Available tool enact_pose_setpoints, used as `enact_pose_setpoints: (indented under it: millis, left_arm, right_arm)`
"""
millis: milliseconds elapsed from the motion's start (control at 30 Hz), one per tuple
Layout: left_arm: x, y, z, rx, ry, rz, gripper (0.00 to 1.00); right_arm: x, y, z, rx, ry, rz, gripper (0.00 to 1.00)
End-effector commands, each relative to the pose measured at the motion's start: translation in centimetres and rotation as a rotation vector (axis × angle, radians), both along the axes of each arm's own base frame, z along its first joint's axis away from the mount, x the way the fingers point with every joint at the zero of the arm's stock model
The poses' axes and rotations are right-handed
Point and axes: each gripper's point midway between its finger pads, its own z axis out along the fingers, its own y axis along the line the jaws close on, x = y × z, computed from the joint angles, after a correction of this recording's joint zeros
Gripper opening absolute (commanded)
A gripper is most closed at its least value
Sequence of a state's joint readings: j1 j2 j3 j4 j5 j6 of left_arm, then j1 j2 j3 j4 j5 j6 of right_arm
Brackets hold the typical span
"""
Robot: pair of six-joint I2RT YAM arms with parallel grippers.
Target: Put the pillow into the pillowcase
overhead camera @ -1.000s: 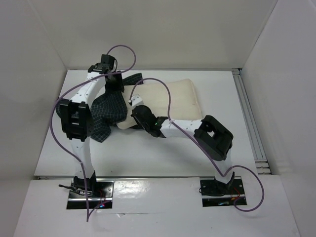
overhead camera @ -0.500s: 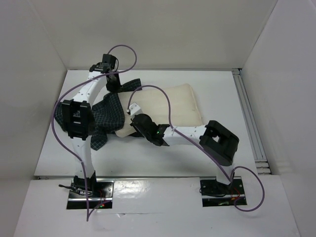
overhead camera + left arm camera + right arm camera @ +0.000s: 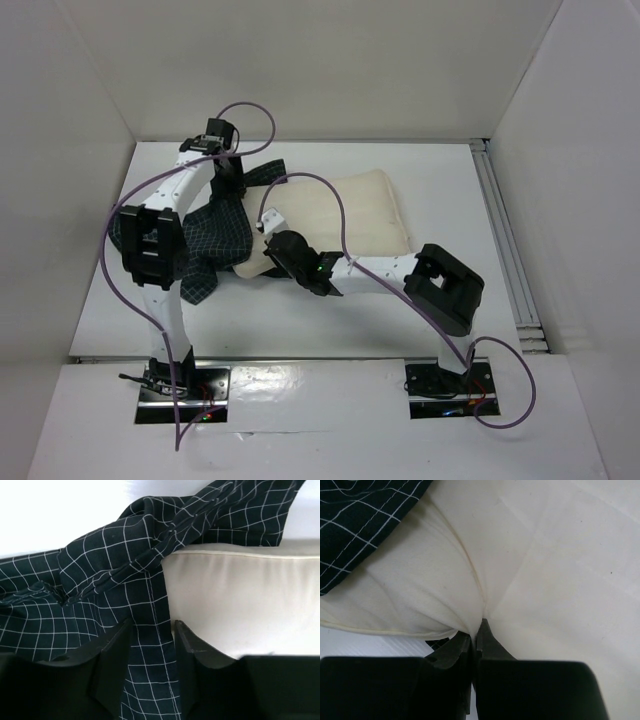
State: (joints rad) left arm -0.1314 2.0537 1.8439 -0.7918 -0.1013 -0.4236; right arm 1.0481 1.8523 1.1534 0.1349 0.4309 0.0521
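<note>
The cream pillow (image 3: 365,205) lies across the table's far middle. Its left end is under the dark checked pillowcase (image 3: 215,245), which is crumpled over it. My left gripper (image 3: 232,185) hangs over the far left corner of the pillow. In the left wrist view its jaws (image 3: 152,626) stand apart, with a strip of the pillowcase (image 3: 115,565) running between them beside the pillow's (image 3: 240,600) seam. My right gripper (image 3: 268,230) is at the pillow's near left edge. In the right wrist view it (image 3: 479,626) is shut on a pinch of the pillow (image 3: 545,555), with the pillowcase's (image 3: 360,515) hem at upper left.
White walls enclose the table on three sides. A metal rail (image 3: 505,240) runs along the right edge. Purple cables (image 3: 330,200) loop over both arms and above the pillow.
My right arm has drawn back a little toward the near right, keeping its hold on the pillow. The pillowcase has shifted and spread slightly leftward, and the left gripper has barely moved.
</note>
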Motion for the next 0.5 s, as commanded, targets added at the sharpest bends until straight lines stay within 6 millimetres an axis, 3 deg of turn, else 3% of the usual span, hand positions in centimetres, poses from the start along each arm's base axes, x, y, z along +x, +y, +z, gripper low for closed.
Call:
enact_pose_setpoints:
  millis: [0, 33, 100, 133, 233, 267, 333, 400, 467]
  left_arm:
    - [-0.2, 0.9, 0.0, 0.039, -0.001, 0.025, 0.51]
    - [-0.2, 0.9, 0.0, 0.039, 0.000, 0.025, 0.44]
    - [0.1, 1.1, 0.5, 0.045, -0.023, 0.031, 0.39]
    - [0.1, 1.1, 0.5, 0.045, -0.023, 0.031, 0.26]
    - [0.4, 1.1, 1.3, 0.042, -0.044, 0.031, 0.10]
    - [0.6, 1.0, 2.2, 0.039, -0.067, 0.032, 0.00]
    - [1.2, 0.8, 3.3, 0.038, -0.095, 0.003, 0.00]
    - [1.6, -0.6, 3.9, -0.024, -0.106, -0.058, 0.00]
    - [1.7, -3.5, 5.4, -0.123, -0.134, -0.172, 0.00]
  right_arm:
    - [0.2, 0.8, 3.4, 0.074, -0.063, -0.015, 0.00]
    - [0.3, 0.6, 3.4, 0.071, -0.068, -0.025, 0.00]
    - [0.3, 0.6, 3.4, 0.071, -0.068, -0.025, 0.00]
    - [0.3, 0.6, 3.4, 0.071, -0.068, -0.025, 0.00]
    - [-0.1, 0.7, 3.0, 0.063, -0.063, -0.015, 0.00]
    - [-0.2, 0.5, 3.2, 0.058, -0.070, -0.011, 0.00]
    - [-0.3, 0.1, 3.3, 0.068, -0.080, -0.019, 0.00]
    - [-0.8, -0.1, 3.6, 0.071, -0.090, -0.005, 0.00]
    - [-1.1, -0.2, 4.5, 0.086, -0.115, -0.001, 0.00]
